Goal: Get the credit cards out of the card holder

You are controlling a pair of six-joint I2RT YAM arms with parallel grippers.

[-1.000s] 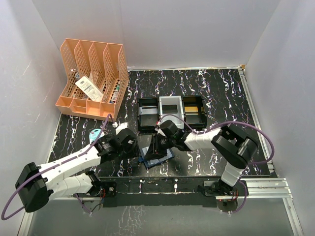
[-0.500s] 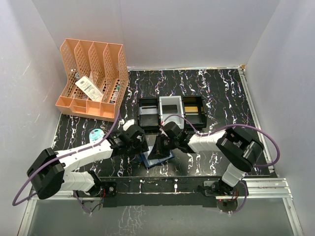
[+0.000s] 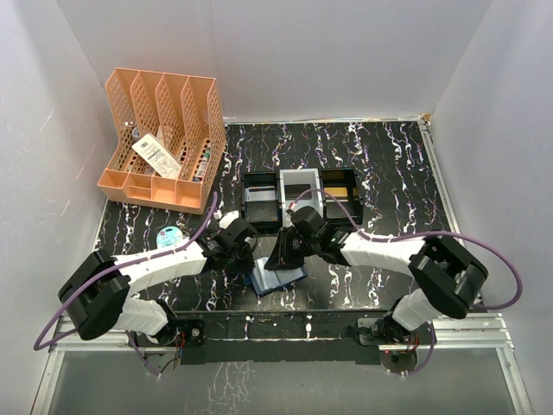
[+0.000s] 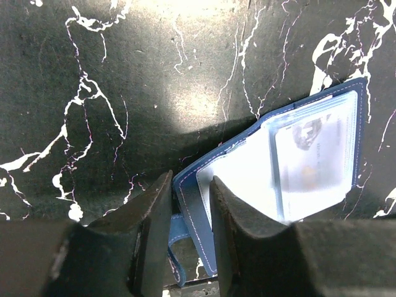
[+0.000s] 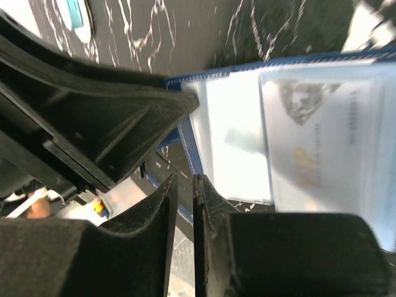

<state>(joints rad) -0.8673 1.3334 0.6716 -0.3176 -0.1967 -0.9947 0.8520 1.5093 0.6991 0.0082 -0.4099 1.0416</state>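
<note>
Between the black fingers of the left gripper [image 4: 189,184] sits the near corner of the small navy-blue bifold card holder [image 4: 238,179]. It lies spread open on the black, white-veined table [image 4: 93,74], its clear plastic sleeves facing up. The jaws stand narrowly apart around that stitched edge, and I cannot tell whether they actually pinch it or only straddle it.

The right gripper [image 5: 184,180] points at the same corner from the other side. Its fingers are almost together with only a slit between them, and whether a thin sleeve edge is caught there is not visible.

A greyish credit card [image 4: 315,161] shows inside a sleeve, well beyond both sets of fingertips.

The main risk is crowding. Both grippers work the same corner, nearly touching, so a small advance by either could knock the other or shove the holder sideways. If the left jaws are not truly clamped, any tug on a card would probably drag the whole holder along. A pinch might also catch sleeve and card together, so nothing slides free.
</note>
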